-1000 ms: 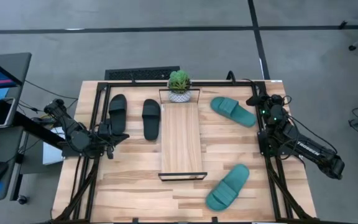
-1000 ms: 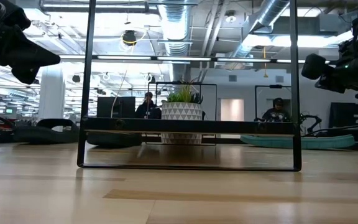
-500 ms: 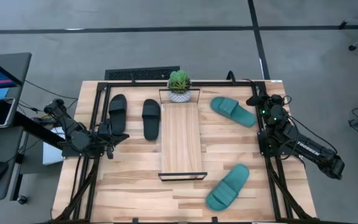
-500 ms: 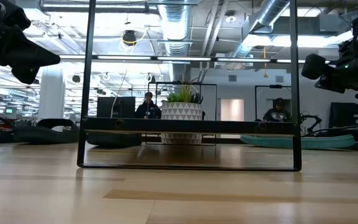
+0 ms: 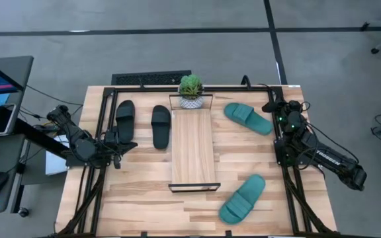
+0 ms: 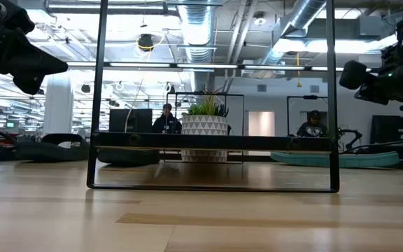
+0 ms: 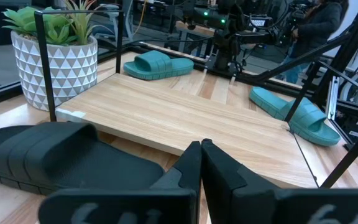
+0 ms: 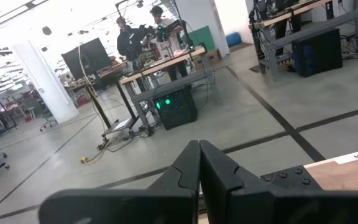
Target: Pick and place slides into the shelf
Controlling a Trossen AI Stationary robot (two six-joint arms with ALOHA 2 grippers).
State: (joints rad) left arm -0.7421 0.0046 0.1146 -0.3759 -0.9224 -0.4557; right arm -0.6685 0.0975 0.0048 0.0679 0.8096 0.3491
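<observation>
The shelf (image 5: 192,147), a long light-wood board with black frames at its ends, lies across the table's middle. Two black slides (image 5: 126,119) (image 5: 161,125) rest flat on their soles left of it. One teal slide (image 5: 248,118) lies flat at the far right, another (image 5: 242,198) at the near right. My left gripper (image 5: 130,144) hovers shut at the table's left side, by the near end of the left black slide (image 7: 61,158). My right gripper (image 5: 270,106) hangs shut at the far right edge, beside the far teal slide, pointing out into the room.
A small potted plant (image 5: 190,90) in a white patterned pot stands at the shelf's far end. Black frame rails run along the table's left (image 5: 98,158) and right (image 5: 284,165) sides under the arms. People show in the room behind the table (image 6: 166,117).
</observation>
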